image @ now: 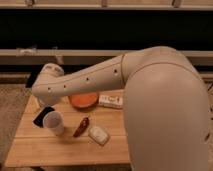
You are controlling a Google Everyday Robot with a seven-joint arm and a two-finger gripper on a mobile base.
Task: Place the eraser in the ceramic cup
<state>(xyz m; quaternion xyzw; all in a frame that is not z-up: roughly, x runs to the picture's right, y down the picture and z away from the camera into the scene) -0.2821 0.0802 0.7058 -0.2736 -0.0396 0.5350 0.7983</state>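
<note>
The biggest thing we see is the robot's pale arm (100, 80), which reaches from the bulky shoulder on the right across to the left end of the wooden surface (60, 149). On that surface, toward the back, sits a flat orange dish (83, 100), partly under the arm, with a long white labelled box (110, 101) just beside it. The white cup (54, 122) stands upright near the left front, its round mouth open to the top. A white rounded block (98, 135) lies near the front middle, and a small reddish-brown object (81, 127) lies between it and the cup. The black gripper hangs at the cup's back left side, so close that it seems to touch the wall, and the eraser is not yet inside. The hand (44, 101) hangs at the arm's far end, just behind the cup, and we cannot tell whether it is spread, closed or already pinching the block. We judge the step in hand to be the pickup. To do it well, we would grip the eraser across its narrow width, away from the cup wall, so the cup does not tip. We would then lift it clear of the rim, center it over the mouth and let go low.
</note>
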